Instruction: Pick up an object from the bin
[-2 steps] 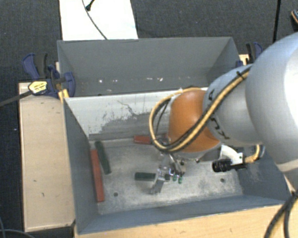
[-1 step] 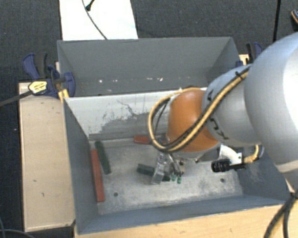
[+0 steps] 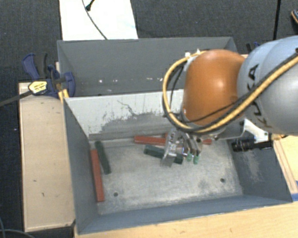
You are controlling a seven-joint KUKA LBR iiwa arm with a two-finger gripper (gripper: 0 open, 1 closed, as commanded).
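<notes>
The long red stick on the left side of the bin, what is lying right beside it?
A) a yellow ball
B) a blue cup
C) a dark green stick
C: a shorter dark green stick lies alongside the upper end of the long red stick.

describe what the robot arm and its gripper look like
The arm has a rounded silver-grey casing with dark lettering on it. A glossy orange dome cover sits at the wrist, and black and yellowish cables loop around it. Below hangs a small gripper of grey metal.
</notes>
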